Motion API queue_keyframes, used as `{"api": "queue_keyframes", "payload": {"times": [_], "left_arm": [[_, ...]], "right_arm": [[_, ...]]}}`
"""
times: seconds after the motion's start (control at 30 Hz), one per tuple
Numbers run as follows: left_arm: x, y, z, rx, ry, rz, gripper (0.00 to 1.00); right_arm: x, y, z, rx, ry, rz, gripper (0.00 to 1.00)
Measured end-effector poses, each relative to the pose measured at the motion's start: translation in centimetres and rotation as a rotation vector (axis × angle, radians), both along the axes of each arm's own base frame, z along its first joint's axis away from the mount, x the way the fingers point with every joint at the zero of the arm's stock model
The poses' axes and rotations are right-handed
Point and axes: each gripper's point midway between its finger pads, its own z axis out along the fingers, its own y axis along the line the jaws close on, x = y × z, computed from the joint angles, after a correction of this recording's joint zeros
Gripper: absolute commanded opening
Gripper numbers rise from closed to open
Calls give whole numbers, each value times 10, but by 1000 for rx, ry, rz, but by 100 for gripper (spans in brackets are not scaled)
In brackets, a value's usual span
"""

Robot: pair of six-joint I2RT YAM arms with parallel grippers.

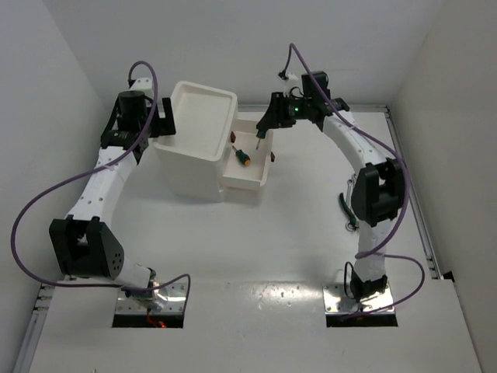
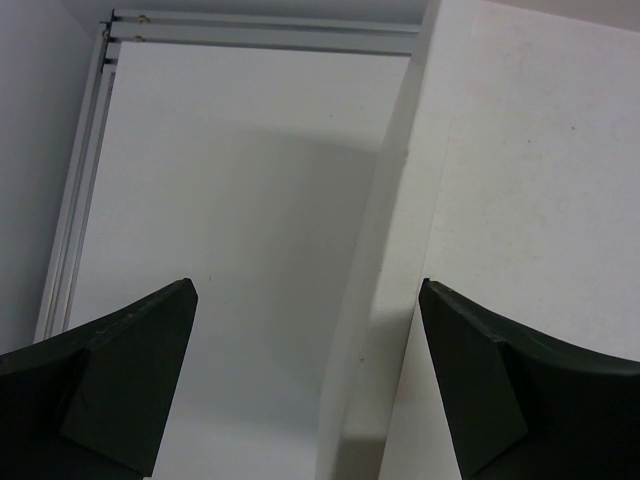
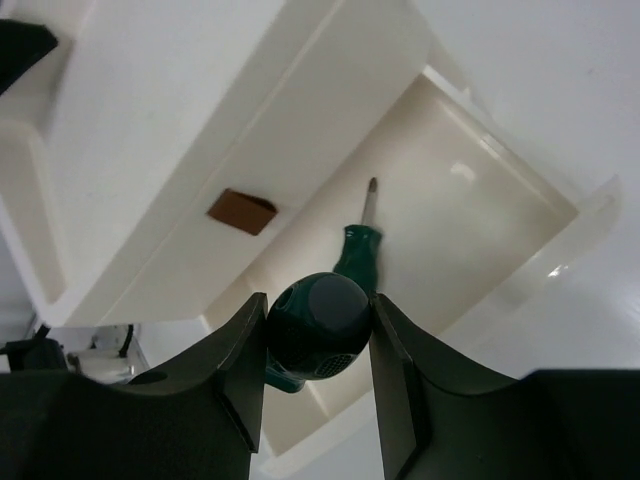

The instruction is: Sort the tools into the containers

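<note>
**Screwdriver** [image 3: 350, 262], green handle: clamped by its rounded butt in the right end effector [image 3: 318, 305], tip pointing down and away, above the open drawer [image 1: 250, 186] that juts from the right side of the drawer unit [image 1: 186, 175]. It does not look to be resting on anything.

**Drawer:** a second screwdriver, green with an orange end [image 1: 243, 158], lies in it.

**Left end effector** [image 2: 305, 300]: fingers wide apart, holding nothing, just beside the unit's left wall.

**Hazards, as I judge them:**
- If let go from this height, the screwdriver lands tip-first. It may bounce, strike the thing already inside, or tip over the low front rim onto the counter [image 1: 256, 256].
- If lowered off-centre, the tip or a finger could catch the drawer's rim and drag the drawer or the unit.
- A small sideways drift of the left end effector would shove the unit under the right arm.
</note>
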Motion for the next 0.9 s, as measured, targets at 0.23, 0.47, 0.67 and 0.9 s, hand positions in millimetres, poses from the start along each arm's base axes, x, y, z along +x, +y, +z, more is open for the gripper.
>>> {"api": "queue_keyframes", "payload": {"times": [0.23, 0.47, 0.67, 0.9], "left_arm": [[3, 0, -9, 2, 21, 0, 100], [10, 0, -13, 9, 31, 0, 94], [17, -4, -13, 3, 33, -15, 67], [20, -25, -13, -9, 37, -114, 9]], "right_arm": [[10, 2, -42, -69, 52, -6, 28], [-5, 26, -48, -119, 18, 66, 61], [-7, 35, -41, -117, -10, 83, 61], [4, 0, -18, -144, -55, -25, 48]]}}
